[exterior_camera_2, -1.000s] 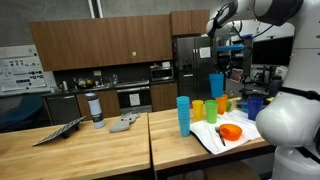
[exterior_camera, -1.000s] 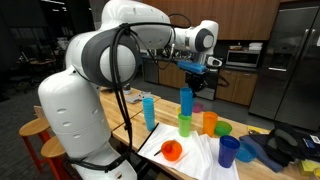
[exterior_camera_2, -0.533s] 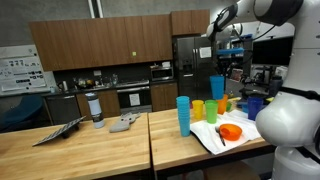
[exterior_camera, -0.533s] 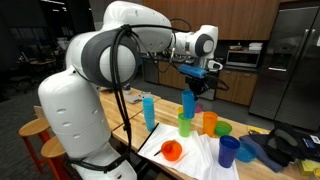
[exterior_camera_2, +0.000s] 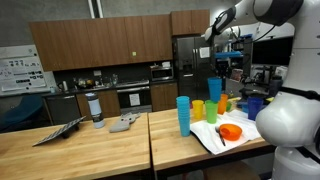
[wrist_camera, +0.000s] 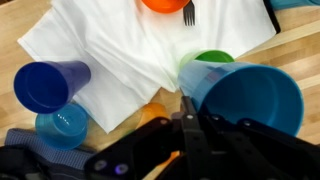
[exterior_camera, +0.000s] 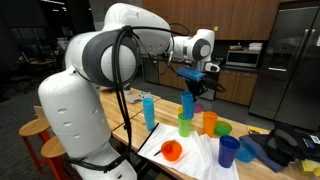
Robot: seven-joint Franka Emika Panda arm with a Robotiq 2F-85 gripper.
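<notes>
Exterior view: gripper clamped tight on rim of light-blue cup, held upright just above green cup.
Exterior view: wall poster has print too small to read.
Wrist view: here I see a fork beside the orange bowl.

- Soft, even indoor light in both exterior views, likely from overhead.
- Strong sheen on the white robot arm, close to blown out at the shoulder.
- Dimmer at the back, dark cabinets swallowing detail.
- Coarse and low in resolution throughout, small things soft.
- In the wrist view, glare off the white cloth, folds barely readable.
- Black gripper underexposed and out of focus near the bottom edge.
- Teal cup fairly sharp, rim catching the light.
</notes>
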